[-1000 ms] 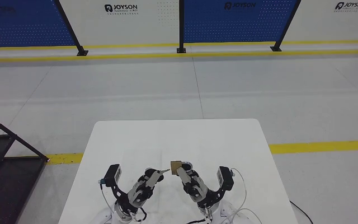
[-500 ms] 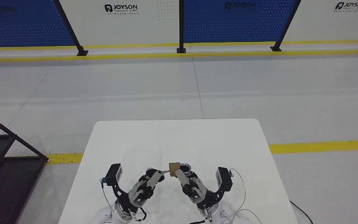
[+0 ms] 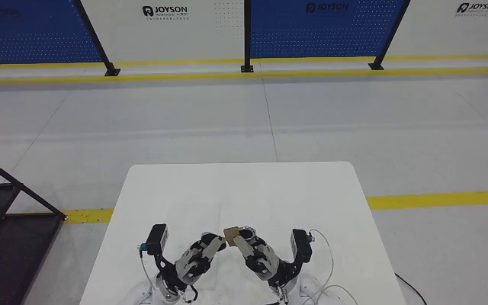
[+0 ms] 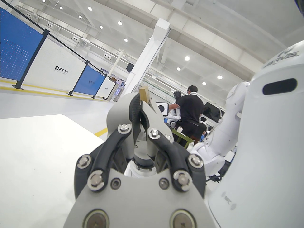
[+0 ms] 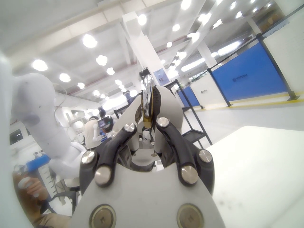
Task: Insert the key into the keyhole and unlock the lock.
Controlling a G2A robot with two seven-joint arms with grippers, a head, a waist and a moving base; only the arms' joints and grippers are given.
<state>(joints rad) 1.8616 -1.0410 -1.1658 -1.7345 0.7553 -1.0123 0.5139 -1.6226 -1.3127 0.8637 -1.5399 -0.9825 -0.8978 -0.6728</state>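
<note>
A brass padlock (image 3: 230, 232) with a silver shackle is held above the near edge of the white table (image 3: 244, 191); my right gripper (image 3: 239, 239) is shut on it. The right wrist view shows the lock (image 5: 145, 117) edge-on between the right gripper's (image 5: 149, 97) fingers. My left gripper (image 3: 215, 243) faces it from the left, shut, its tips almost against the lock's body. The key is pinched between those tips and is hidden from me. In the left wrist view a brass edge of the lock (image 4: 144, 94) sticks up just past the closed left gripper (image 4: 140, 106).
The white table stretches away bare beyond both grippers. A black frame (image 3: 23, 206) stands by the table's left side. White cables (image 3: 324, 263) trail near the right arm at the near edge.
The right gripper has carried the lock to the left, toward the left gripper. The key shaft that showed between them a second ago is now covered by the lock.
</note>
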